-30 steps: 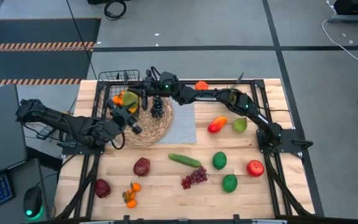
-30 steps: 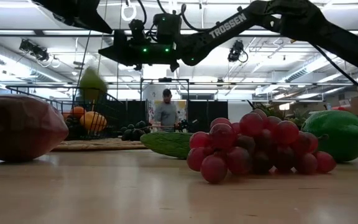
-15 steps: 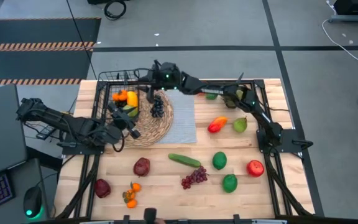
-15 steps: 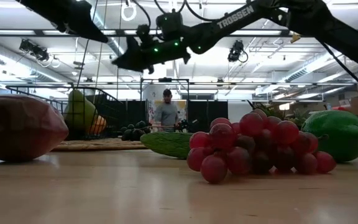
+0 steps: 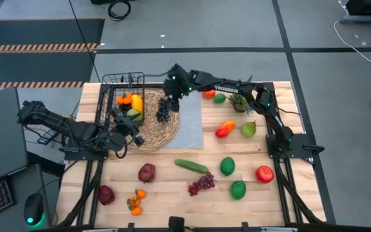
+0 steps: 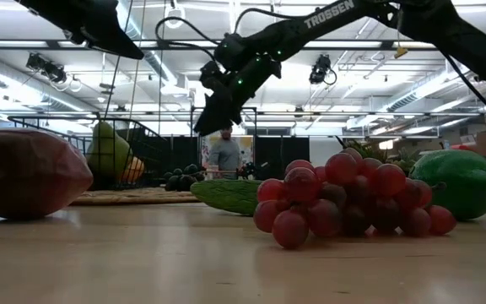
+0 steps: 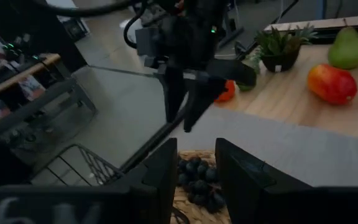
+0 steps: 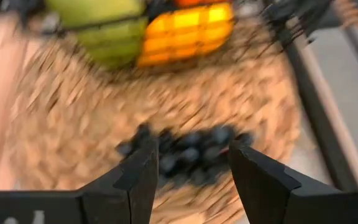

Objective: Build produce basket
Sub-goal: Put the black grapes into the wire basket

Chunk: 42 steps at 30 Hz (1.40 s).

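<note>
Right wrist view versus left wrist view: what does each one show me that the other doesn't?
Only the right wrist view shows the basket's contents, a green pear and yellow-orange fruit, with the open right gripper above the dark grapes.

Only the left wrist view shows the right gripper from outside, the potted plant, a red-orange mango, another green pear on the table, and the mostly closed left gripper.

Both show the dark grapes lying on the woven mat, outside the basket.
</note>
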{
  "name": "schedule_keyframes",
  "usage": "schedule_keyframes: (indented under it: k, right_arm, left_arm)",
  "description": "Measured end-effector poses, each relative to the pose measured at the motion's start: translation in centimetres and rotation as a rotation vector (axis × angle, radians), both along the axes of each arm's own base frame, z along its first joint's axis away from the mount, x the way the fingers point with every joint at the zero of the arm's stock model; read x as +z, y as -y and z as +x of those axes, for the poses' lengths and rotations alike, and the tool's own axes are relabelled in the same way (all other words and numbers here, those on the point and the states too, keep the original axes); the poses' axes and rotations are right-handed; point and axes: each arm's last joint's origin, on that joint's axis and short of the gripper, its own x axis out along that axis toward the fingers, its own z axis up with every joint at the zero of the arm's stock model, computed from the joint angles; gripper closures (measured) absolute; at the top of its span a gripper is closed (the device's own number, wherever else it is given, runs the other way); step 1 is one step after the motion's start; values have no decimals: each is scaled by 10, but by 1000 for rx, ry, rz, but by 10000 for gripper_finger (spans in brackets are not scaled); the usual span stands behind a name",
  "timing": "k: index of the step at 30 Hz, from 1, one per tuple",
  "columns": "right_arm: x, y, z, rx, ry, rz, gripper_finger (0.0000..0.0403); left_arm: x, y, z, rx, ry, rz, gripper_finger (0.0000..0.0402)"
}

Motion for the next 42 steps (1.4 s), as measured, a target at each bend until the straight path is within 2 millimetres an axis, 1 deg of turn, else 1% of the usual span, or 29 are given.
schedule_keyframes:
  k: [4, 8, 11, 13, 16, 19, 22, 27, 32, 35, 39, 42]
  right_arm:
    - [-15, -16, 1, 14, -75, 14, 202]
    - [-35, -33, -3, 25, -179, 60, 202]
    - [-51, -46, -3, 32, -219, 68, 202]
    - [-56, -52, -1, 29, -207, 63, 202]
    - [-62, -61, 5, 37, -145, 43, 202]
    - [-67, -66, 8, 17, -130, 8, 202]
    - [-67, -67, 11, -27, -102, -47, 202]
    - [-72, -63, 13, -72, -43, -58, 202]
    - [-84, -58, 7, -87, -62, -49, 202]
    - [-91, -52, -3, -101, -100, -39, 202]
    - [-78, -43, -18, -117, -67, -35, 202]
    - [-68, -39, -35, -125, -29, -27, 204]
  left_arm:
    - [-1, 0, 0, -16, 11, -32, 285]
    - [-2, 0, 0, -10, 15, -47, 285]
    - [-3, 0, 0, -11, 7, -47, 285]
    - [-3, 0, 0, -17, 6, -51, 285]
    - [-3, 0, 0, -26, 4, -58, 285]
    - [-3, 0, 0, -25, 6, -60, 285]
    - [-3, 0, 0, -24, 10, -64, 285]
    - [-3, 0, 0, -24, 10, -64, 285]
    - [-3, 0, 0, -22, 15, -68, 285]
    - [-3, -1, 0, -11, 12, -66, 285]
    - [-4, -13, 4, 35, 0, -78, 285]
    - [-6, -25, 11, -3, -42, -125, 285]
